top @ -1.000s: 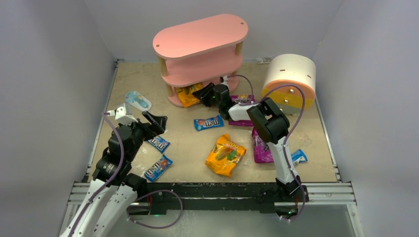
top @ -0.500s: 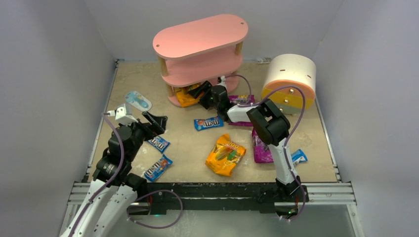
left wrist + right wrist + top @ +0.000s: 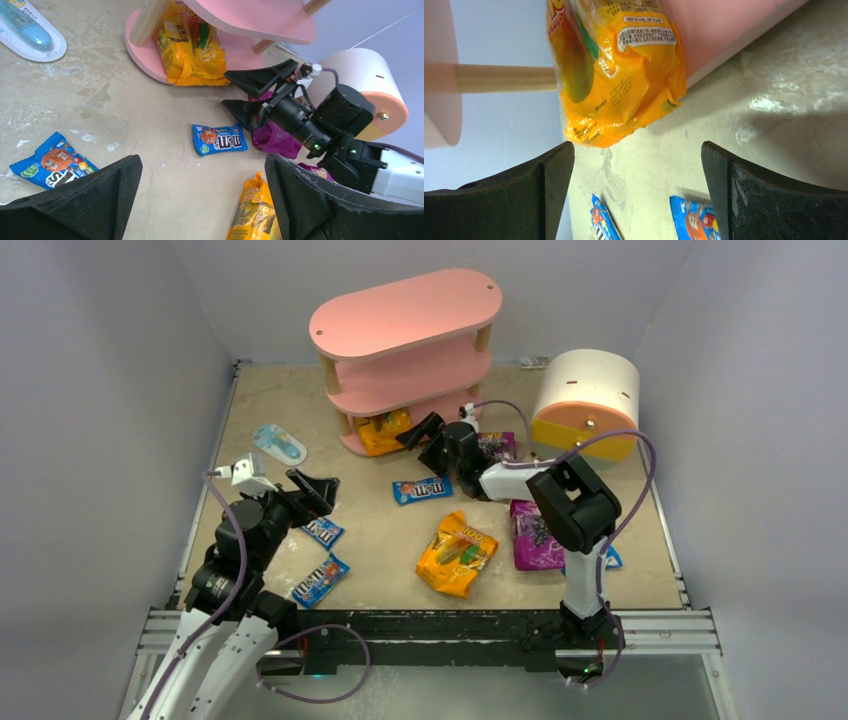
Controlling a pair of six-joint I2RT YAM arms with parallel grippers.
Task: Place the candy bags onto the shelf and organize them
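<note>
Bottom of the top view: a metal rail carries both arm bases. Above it lies the beige, scuffed tabletop.

Lower left: the lowest blue packet and the second blue packet lie flat, near each other but apart. Both are slim printed foil.

Lower centre: the loose orange bag, glossy and crinkled, lies flat on the tabletop.

Lower right: the near purple bag lies partly under the right arm. The arm also hides most of the hidden blue packet.

Left of centre: the left gripper hangs just above the second blue packet in the frame. Its black fingers stand wide apart with nothing between them.

Centre: the centre blue packet lies alone between the two grippers. A pale blue-and-white oval item lies at centre left.

Above centre: the right gripper points at the bottom board, fingers wide apart and empty. The far purple bag lies beside its wrist, partly covered.

Upper centre: the shelf has three matte pink oval boards on round, light wooden posts. The shelved orange bag lies on the bottom board beside a post, one end past the rim, just ahead of the right fingertips.

Upper right: the drawer unit is a smooth white cylinder with an orange face.
</note>
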